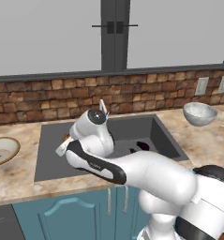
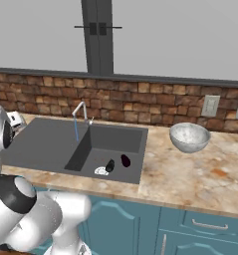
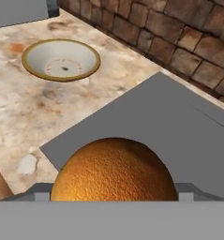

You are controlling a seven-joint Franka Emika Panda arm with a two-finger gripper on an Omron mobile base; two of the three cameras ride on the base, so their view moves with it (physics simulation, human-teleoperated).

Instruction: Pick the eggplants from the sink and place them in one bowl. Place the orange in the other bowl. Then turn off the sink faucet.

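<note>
The orange (image 3: 114, 171) sits right in front of the hand camera, and my gripper (image 3: 113, 194) is shut on it above the flat left part of the sink (image 1: 50, 154). The gripper (image 1: 63, 146) hangs left of the basin. Ahead and to the left on the counter stands the shallow tan-rimmed bowl (image 3: 61, 58) (image 1: 2, 150). Two dark eggplants (image 2: 110, 165) (image 2: 125, 160) lie in the basin beside the drain (image 2: 101, 171). The faucet (image 2: 79, 110) runs a thin blue stream. The speckled deep bowl (image 2: 189, 137) (image 1: 200, 114) stands on the counter to the right of the sink.
A brick backsplash (image 1: 48, 101) runs behind the counter, with wall outlets (image 2: 210, 105) at the right. My own arm (image 1: 132, 168) spans the sink's front edge. Blue cabinet doors (image 2: 125, 226) are below the counter.
</note>
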